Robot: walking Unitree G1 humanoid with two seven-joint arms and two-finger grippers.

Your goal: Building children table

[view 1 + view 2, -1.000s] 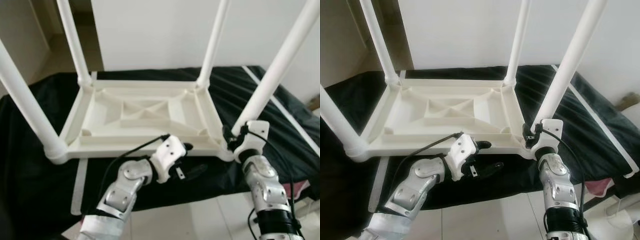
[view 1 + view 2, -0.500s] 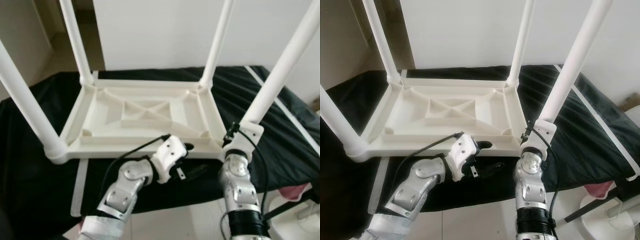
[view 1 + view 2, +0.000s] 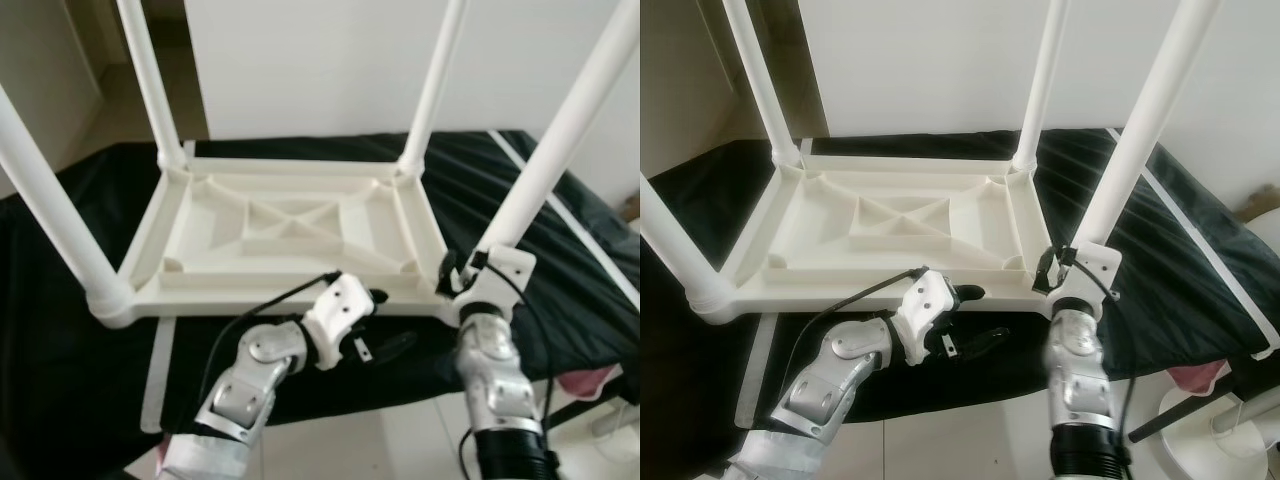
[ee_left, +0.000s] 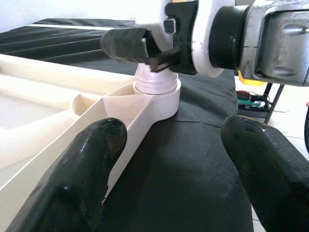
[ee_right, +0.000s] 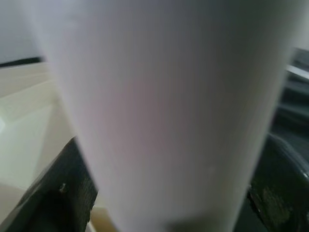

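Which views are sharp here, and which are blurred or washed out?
Eye views: evenly lit, slightly soft, pale wall washed out. Left wrist view: socket sharp, near fingers soft. Right wrist view: leg too close, a white blur.

The left arm reaches forward and inward, elbow bent, its left gripper (image 3: 385,322) with both black fingers (image 4: 91,169) spread wide apart, holding nothing. The right arm rises nearly straight up, its right gripper (image 3: 452,274) open around the table leg (image 3: 545,160).
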